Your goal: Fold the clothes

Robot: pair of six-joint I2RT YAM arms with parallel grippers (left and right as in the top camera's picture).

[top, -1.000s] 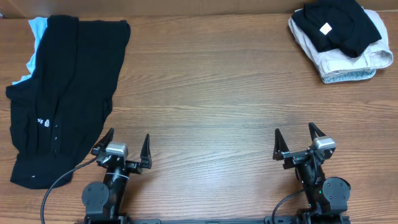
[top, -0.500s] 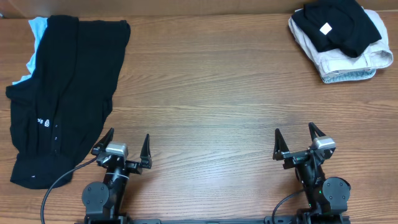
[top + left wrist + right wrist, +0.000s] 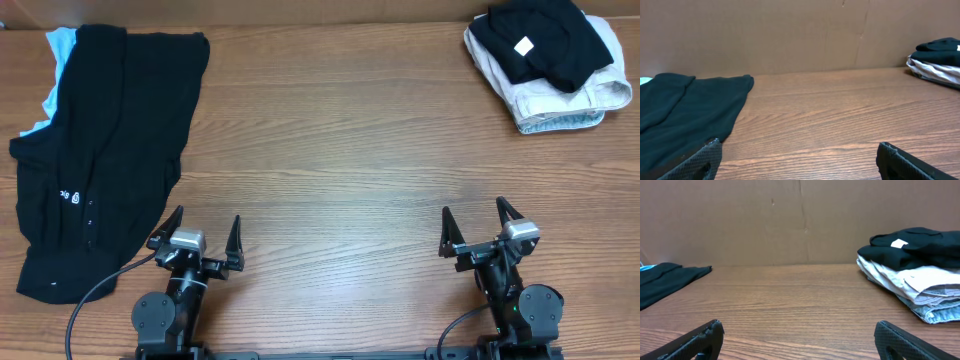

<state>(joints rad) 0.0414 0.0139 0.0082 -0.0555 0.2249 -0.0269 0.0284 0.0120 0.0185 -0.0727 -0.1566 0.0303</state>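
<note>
A long black garment with tiny white marks lies spread and rumpled along the table's left side; it also shows low at the left of the left wrist view. A folded black tee with a small white tag tops a stack at the far right corner, seen again in the right wrist view. My left gripper stands open near the front edge, just right of the garment's lower part, nothing between its fingers. My right gripper is open too, over bare wood at the front right.
Under the folded black tee lie a folded beige garment and a pale blue one beneath it. A light blue cloth peeks from under the long black garment at the far left. A brown wall backs the wooden table.
</note>
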